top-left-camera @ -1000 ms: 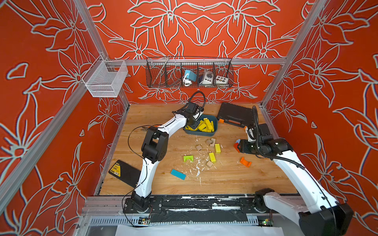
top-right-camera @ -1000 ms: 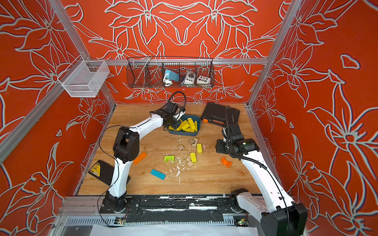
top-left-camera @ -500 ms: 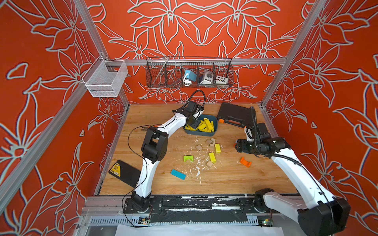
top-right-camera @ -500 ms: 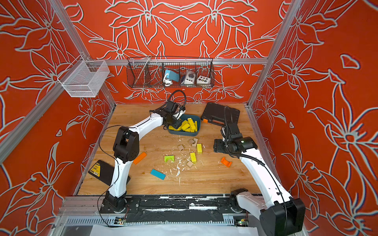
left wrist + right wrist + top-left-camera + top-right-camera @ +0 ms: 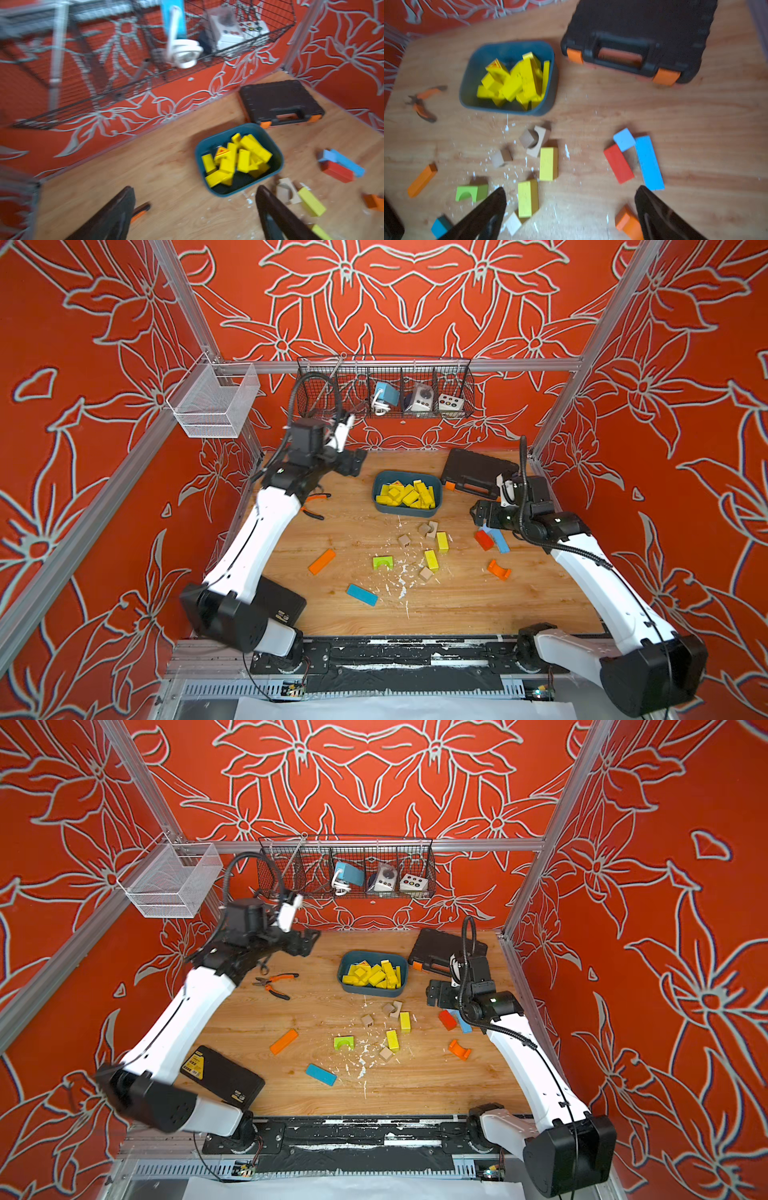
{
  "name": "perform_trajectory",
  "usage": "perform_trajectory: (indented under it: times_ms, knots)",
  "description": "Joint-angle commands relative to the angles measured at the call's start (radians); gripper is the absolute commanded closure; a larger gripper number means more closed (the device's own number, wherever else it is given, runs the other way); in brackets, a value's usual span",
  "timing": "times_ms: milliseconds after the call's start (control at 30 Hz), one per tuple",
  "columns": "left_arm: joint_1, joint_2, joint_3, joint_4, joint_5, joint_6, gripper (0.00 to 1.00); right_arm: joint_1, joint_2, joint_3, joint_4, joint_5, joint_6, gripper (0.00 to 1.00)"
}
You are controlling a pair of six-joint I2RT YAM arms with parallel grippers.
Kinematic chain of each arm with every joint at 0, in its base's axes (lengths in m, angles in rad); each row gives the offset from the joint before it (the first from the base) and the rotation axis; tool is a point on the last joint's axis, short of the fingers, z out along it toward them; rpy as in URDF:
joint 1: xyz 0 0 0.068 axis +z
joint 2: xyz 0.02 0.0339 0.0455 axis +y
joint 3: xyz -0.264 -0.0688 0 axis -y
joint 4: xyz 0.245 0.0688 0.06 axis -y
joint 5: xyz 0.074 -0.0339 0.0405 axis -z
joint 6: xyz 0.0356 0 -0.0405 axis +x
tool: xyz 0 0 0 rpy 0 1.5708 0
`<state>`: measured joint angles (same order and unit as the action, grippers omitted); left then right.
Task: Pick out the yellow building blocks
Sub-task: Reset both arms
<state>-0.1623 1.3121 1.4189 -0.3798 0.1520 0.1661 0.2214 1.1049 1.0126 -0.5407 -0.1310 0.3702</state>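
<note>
Most of the yellow building blocks lie heaped in a teal bin at the back middle of the table. Two yellow bars lie on the wood in front of it, also seen in the right wrist view as yellow bars. My left gripper hangs open and empty, raised to the left of the bin. My right gripper is open and empty, above the table to the right of the loose bars.
A black tool case sits behind the right gripper. Pliers lie under the left arm. A lime arch, orange bar, blue bar, red block, orange arch and tan blocks are scattered about.
My left gripper has opened, risen and pulled back leftward from over the bin. My right gripper has opened wide and shifted slightly toward the back.
</note>
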Motion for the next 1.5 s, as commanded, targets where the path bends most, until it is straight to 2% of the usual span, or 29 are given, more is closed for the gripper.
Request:
perform_trajectory:
  times_ms: [0,133,233,300,433,567,633,767,867,1000,1100,1200,1233,1267,1333,1400,1433,1467]
  knots:
    - [0.077,-0.122,-0.287,0.19,0.038,-0.078,0.02,-0.033,-0.036,-0.071,0.244,0.043,-0.056,0.02]
    - [0.189,-0.253,-0.604,0.412,0.07,-0.149,0.02,-0.055,-0.066,-0.164,0.35,0.111,-0.12,0.02]
    - [0.239,-0.316,-0.86,0.688,0.101,-0.17,0.02,-0.069,-0.112,-0.249,0.387,0.19,-0.147,0.02]
    - [0.245,-0.312,-0.996,0.844,0.093,-0.168,0.02,-0.079,-0.163,-0.321,0.419,0.251,-0.16,0.02]
    - [0.245,-0.211,-1.146,1.109,0.094,-0.185,0.02,-0.094,-0.284,-0.471,0.508,0.358,-0.166,0.02]
    - [0.245,-0.002,-1.176,1.31,0.136,-0.165,0.01,-0.111,-0.31,-0.579,0.607,0.514,-0.088,0.02]
    - [0.263,0.07,-1.177,1.38,0.087,-0.206,0.02,-0.12,-0.28,-0.592,0.634,0.532,-0.075,0.02]
    - [0.265,0.083,-1.165,1.368,0.14,-0.183,0.02,-0.122,-0.235,-0.622,0.708,0.563,-0.119,0.02]
    - [0.266,0.052,-1.232,1.464,0.134,-0.184,0.02,-0.126,-0.182,-0.659,0.828,0.603,-0.184,0.02]
    - [0.258,0.028,-1.308,1.573,0.12,-0.181,0.02,-0.142,-0.042,-0.642,0.954,0.539,-0.281,0.02]
    - [0.246,0.028,-1.334,1.614,0.092,-0.177,0.01,-0.149,0.084,-0.657,1.079,0.522,-0.279,0.02]
    - [0.208,0.117,-1.34,1.716,0.086,-0.144,0.01,-0.15,0.186,-0.664,1.182,0.481,-0.305,0.02]
    - [0.199,0.115,-1.332,1.69,0.079,-0.137,0.02,-0.15,0.203,-0.664,1.198,0.468,-0.312,0.02]
    - [0.186,0.08,-1.309,1.59,0.058,-0.118,0.02,-0.15,0.22,-0.671,1.234,0.452,-0.32,0.02]
    - [0.178,0.108,-1.329,1.675,0.035,-0.13,0.02,-0.149,0.267,-0.7,1.323,0.414,-0.336,0.02]
    - [0.177,0.084,-1.308,1.598,0.03,-0.121,0.02,-0.147,0.358,-0.726,1.495,0.399,-0.364,0.02]
    - [0.177,0.099,-1.319,1.644,0.029,-0.127,0.01,-0.148,0.318,-0.701,1.369,0.395,-0.35,0.02]
    - [0.177,0.098,-1.321,1.641,0.031,-0.127,0.01,-0.156,0.303,-0.695,1.341,0.378,-0.341,0.02]
